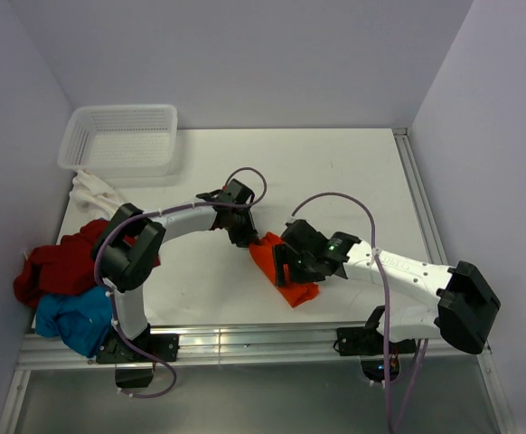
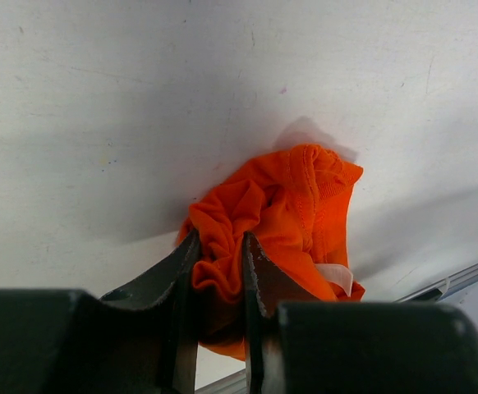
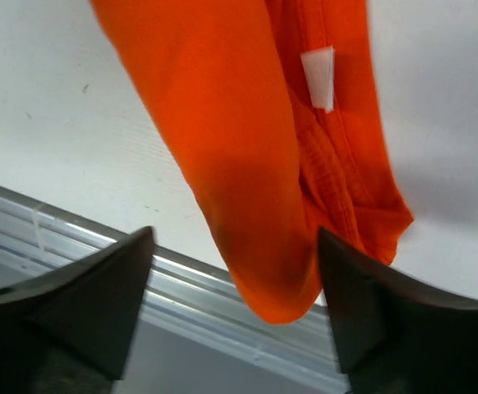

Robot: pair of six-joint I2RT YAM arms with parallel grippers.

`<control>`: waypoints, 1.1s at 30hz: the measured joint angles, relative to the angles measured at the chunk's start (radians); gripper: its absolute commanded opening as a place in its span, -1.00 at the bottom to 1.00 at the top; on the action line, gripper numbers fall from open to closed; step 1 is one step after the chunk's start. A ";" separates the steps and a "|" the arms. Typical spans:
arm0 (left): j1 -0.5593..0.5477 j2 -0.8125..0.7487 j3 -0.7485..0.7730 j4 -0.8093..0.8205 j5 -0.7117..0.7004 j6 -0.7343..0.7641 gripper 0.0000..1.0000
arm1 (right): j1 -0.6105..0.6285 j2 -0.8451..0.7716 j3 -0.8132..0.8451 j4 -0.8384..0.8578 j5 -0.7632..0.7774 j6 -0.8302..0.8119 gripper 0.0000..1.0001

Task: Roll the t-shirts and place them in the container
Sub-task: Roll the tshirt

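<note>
Near the table's [image 1: 335, 172] middle your left gripper [image 2: 219, 242] pinches the orange shirt [image 1: 286, 271] (likely limp, light); right gripper [image 3: 235, 246] gapes open; take its free end.

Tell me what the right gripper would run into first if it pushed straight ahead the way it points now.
The orange t-shirt: its rounded end sits right between the open jaws of the right gripper. How far ahead it lies is hard to judge.
</note>
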 measured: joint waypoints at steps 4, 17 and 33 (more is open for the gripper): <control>0.000 0.000 0.000 0.000 0.000 0.000 -0.99 | 0.000 -0.048 -0.046 -0.017 0.010 0.065 1.00; 0.002 -0.048 -0.064 0.022 -0.021 -0.030 -0.99 | -0.043 -0.383 -0.337 0.087 -0.064 0.388 1.00; 0.003 -0.081 -0.108 0.037 -0.036 -0.054 -0.99 | -0.044 -0.444 -0.473 0.237 0.063 0.515 0.98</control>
